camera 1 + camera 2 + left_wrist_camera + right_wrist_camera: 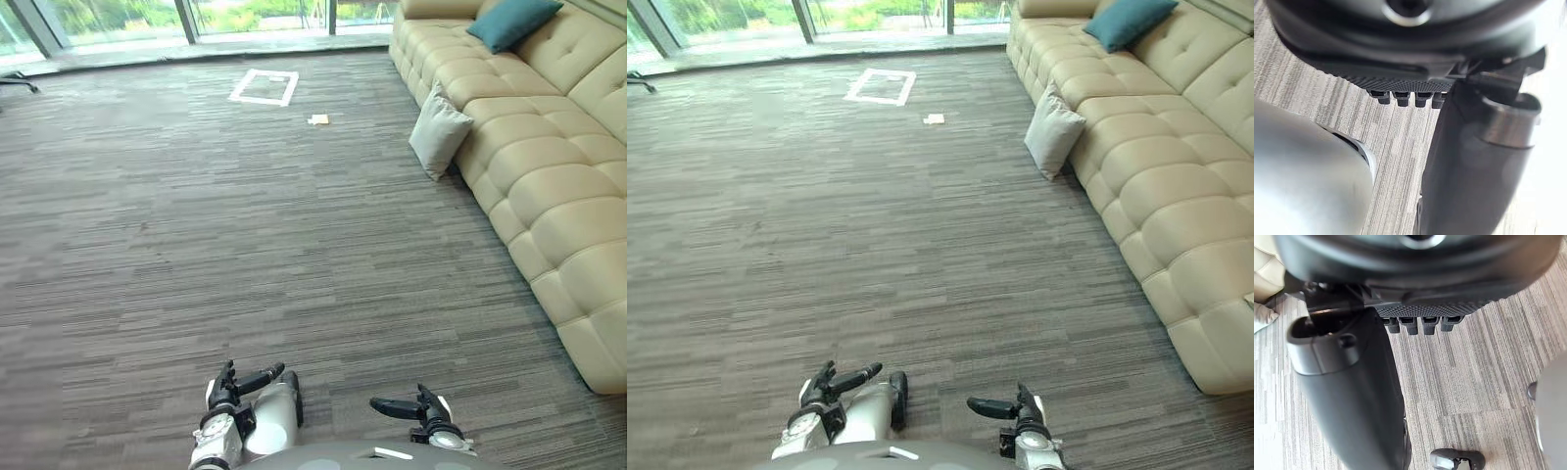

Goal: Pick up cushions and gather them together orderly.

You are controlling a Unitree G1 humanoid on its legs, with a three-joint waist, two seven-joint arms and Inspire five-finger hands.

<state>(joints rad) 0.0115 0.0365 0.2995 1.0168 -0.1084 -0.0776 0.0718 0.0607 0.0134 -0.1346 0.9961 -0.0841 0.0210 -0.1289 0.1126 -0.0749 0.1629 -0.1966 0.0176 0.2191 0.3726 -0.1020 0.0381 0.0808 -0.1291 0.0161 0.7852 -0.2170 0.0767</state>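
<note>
The grey carpet floor [196, 245] stretches wide before me. Nearest, my left hand [247, 380] and right hand [402, 406] hang low, fingers straight, holding nothing. Farther right, a pale cushion [438, 132] leans against the beige sofa [549, 186]; a teal cushion [511, 22] lies on it beyond. I think this is the approach step (nothing gathered yet): next I must walk closer.

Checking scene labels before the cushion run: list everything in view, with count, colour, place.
teal cushion: 1, teal, on the sofa's far end
grey cushion: 1, light grey, on the carpet, leaning against the sofa front
sofa: 1, beige, along the right
tape square: 1, white, on the carpet far ahead
small flat item: 1, pale, near the tape square; unidentifiable
carpet: 1, grey striped
left hand: dark, open, empty
right hand: dark, open, empty
</note>
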